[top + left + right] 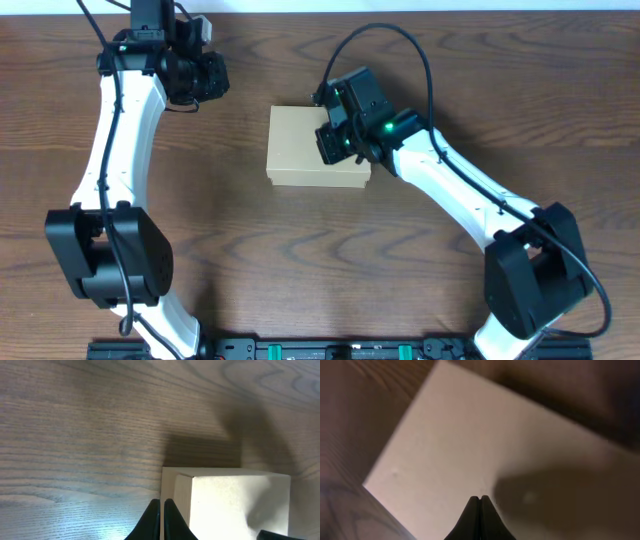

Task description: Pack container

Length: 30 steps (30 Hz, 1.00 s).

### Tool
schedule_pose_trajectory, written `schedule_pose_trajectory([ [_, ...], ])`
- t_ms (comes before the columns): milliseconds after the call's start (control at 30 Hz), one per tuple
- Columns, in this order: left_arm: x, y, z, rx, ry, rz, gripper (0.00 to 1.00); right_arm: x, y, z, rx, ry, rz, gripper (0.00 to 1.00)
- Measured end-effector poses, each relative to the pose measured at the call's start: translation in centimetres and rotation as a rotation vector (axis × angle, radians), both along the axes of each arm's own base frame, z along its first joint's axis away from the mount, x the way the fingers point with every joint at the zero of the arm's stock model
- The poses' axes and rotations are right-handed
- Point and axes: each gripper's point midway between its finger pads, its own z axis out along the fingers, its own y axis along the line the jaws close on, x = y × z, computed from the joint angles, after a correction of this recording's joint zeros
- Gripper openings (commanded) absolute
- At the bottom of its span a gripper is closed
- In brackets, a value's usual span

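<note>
The container is a plain tan cardboard box lying closed, lid flat, in the middle of the wooden table. My right gripper is shut and empty, its tips over the right part of the lid, close above or touching it; the right wrist view shows the shut tips against the lid. My left gripper is shut and empty, up at the far left, apart from the box. In the left wrist view its tips point toward the box's near corner.
The dark wooden table surrounds the box on all sides. The right arm stretches from the front right to the box. The left arm runs along the left side. A black rail lines the front edge.
</note>
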Motion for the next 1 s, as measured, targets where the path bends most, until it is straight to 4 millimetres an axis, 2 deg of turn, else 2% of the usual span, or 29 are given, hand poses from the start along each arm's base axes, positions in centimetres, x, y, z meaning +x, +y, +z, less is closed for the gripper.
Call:
schedule_pose_trajectory([
  [133, -0.4, 0.1, 1.8, 0.005, -0.039, 0.003, 0.06, 0.5, 0.4, 1.6, 0.013, -0.023, 0.015, 0.01],
  [167, -0.6, 0.2, 2.4, 0.009, -0.05, 0.005, 0.08, 0.5, 0.5, 1.9, 0.013, -0.031, 0.023, 0.01],
  [233, -1.1, 0.3, 3.7, 0.017, -0.076, 0.002, 0.34, 0.4, 0.4, 2.4, 0.007, -0.046, 0.043, 0.05],
  [267, -1.6, 0.5, 4.2, 0.016, -0.074, 0.007, 0.5, 0.3, 0.4, 2.8, 0.007, -0.057, 0.053, 0.18],
  [300, -2.1, 0.8, 4.6, 0.021, -0.072, 0.005, 0.71, 0.3, 0.2, 3.4, 0.006, -0.078, 0.067, 0.41],
  [333, -2.7, 1.2, 5.0, 0.026, -0.068, 0.009, 0.9, 0.2, 0.0, 4.3, 0.011, -0.095, 0.071, 0.7],
  [367, -3.4, 1.9, 5.3, 0.034, -0.059, 0.013, 0.95, 0.2, -0.6, 5.7, 0.015, -0.125, 0.074, 0.99],
  [500, -5.0, 3.3, 5.7, 0.041, -0.028, 0.036, 0.96, 0.6, -3.7, 9.7, 0.031, -0.204, 0.034, 0.99],
  [633, -6.4, 4.1, 6.5, 0.048, -0.02, 0.038, 0.95, 0.7, -7.9, 12.9, 0.031, -0.251, -0.038, 0.99],
  [767, -8.7, 4.3, 8.1, 0.068, -0.034, 0.007, 0.95, -0.9, -12.0, 14.3, 0.002, -0.241, -0.046, 0.99],
  [1000, -12.7, 6.0, 9.8, 0.071, -0.012, 0.034, 0.95, -3.9, -17.2, 15.2, -0.012, -0.204, -0.038, 0.99],
])
